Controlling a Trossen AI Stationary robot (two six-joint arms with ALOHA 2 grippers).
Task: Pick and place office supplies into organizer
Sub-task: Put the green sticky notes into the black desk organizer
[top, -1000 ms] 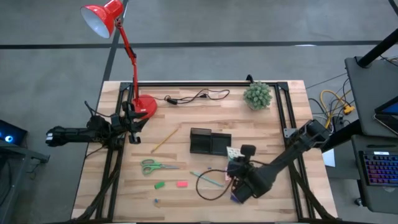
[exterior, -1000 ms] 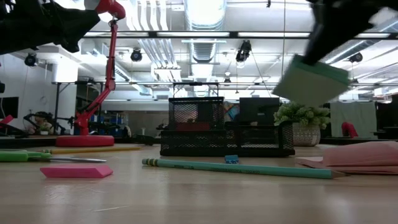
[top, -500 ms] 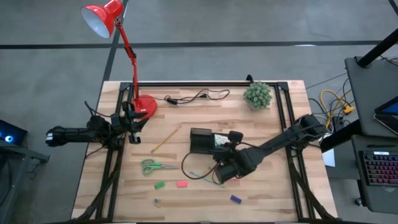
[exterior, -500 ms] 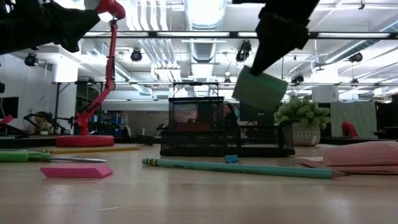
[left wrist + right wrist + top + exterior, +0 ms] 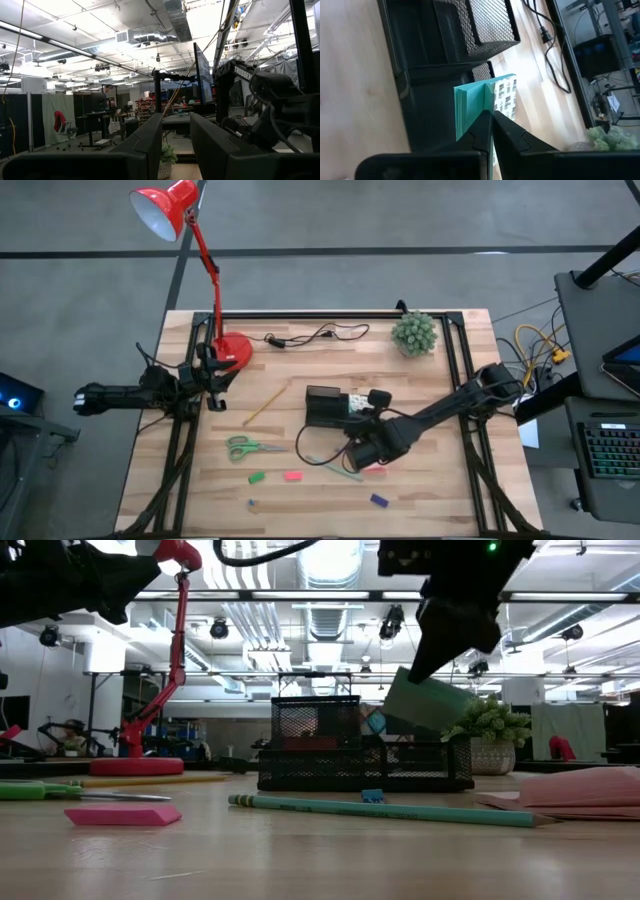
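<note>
One organizer (image 5: pixel 337 409), black mesh, several compartments, mid-table (image 5: pixel 300 500). One scissors (image 5: pixel 246 447), one yellow pencil (image 5: pixel 264 405), one teal pencil (image 5: pixel 335 469). Small pieces: one green (image 5: pixel 257 477), two pink (image 5: pixel 292 476), one blue (image 5: pixel 379 500). Right gripper (image 5: pixel 362 404) has moved from table's front right to above organizer's right compartment. Its fingers (image 5: pixel 485 131) clamp teal notepad (image 5: pixel 485 102), tilted. Left gripper (image 5: pixel 214 375) near lamp base (image 5: pixel 233 348), fingers narrowly apart, empty.

Two dark arms (image 5: pixel 440 412), black cabling
</note>
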